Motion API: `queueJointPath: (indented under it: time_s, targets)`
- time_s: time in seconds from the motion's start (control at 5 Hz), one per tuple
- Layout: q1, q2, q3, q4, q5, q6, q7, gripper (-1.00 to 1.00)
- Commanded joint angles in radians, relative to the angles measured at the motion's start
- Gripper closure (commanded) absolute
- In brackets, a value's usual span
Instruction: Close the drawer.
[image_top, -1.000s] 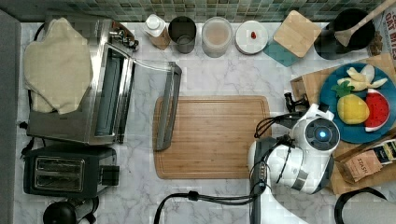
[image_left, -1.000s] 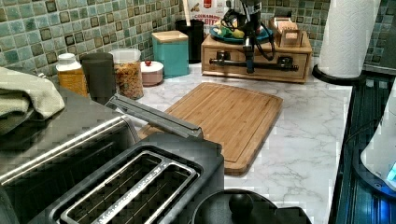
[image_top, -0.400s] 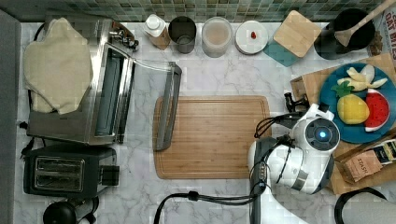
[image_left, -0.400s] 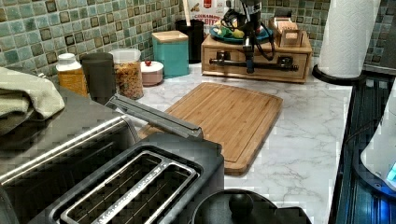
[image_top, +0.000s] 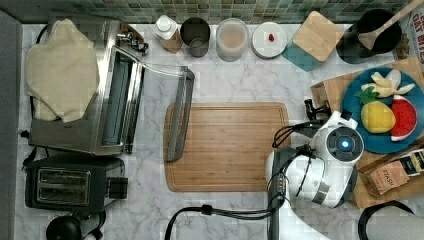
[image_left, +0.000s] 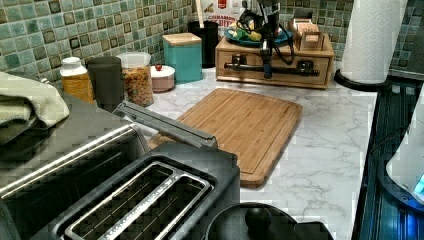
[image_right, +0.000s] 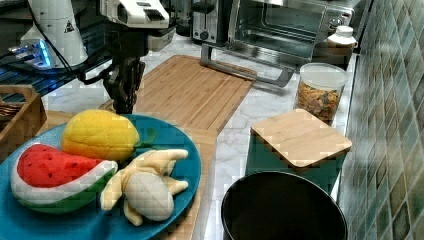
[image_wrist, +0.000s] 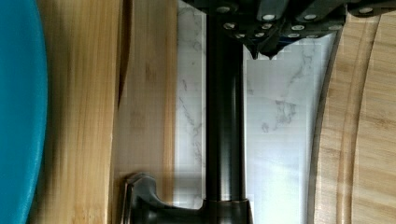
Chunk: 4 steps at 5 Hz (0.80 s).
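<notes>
The drawer (image_left: 300, 63) sits in the front of a light wooden box (image_top: 331, 90) that carries a blue fruit plate (image_right: 170, 145). A dark bar handle (image_left: 295, 70) runs across its front. The drawer looks pushed almost fully in; the wrist view shows a narrow strip of its wood (image_wrist: 144, 116) past the box edge. My gripper (image_left: 267, 74) hangs straight down at the handle (image_wrist: 225, 140), fingers together, against the bar's side that faces the cutting board. The right view has the gripper (image_right: 122, 104) just behind the plate, and it also appears in the top view (image_top: 314, 108).
A wooden cutting board (image_top: 227, 147) lies right beside the box. A toaster oven (image_top: 115, 105) with its glass door down, a black toaster (image_top: 70, 187), several jars along the tiled wall, a teal canister (image_top: 317, 37) and a paper towel roll (image_left: 372, 37) ring the marble counter.
Almost nothing differs; the arm holds its place at the drawer handle and the drawer front has not visibly shifted.
</notes>
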Motion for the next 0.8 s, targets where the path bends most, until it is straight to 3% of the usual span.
queueJointPath:
  time_s: [0.2,0.4,0.6,0.8]
  targets:
    - [-0.080,-0.029,-0.079,0.150,-0.027,0.089,-0.066,1.00]
    - [-0.117,-0.031,-0.042,0.150,-0.039,0.087,-0.058,1.00]
    - [-0.083,-0.029,-0.075,0.150,-0.029,0.089,-0.065,1.00]
    - [-0.084,-0.029,-0.075,0.150,-0.029,0.089,-0.065,1.00]
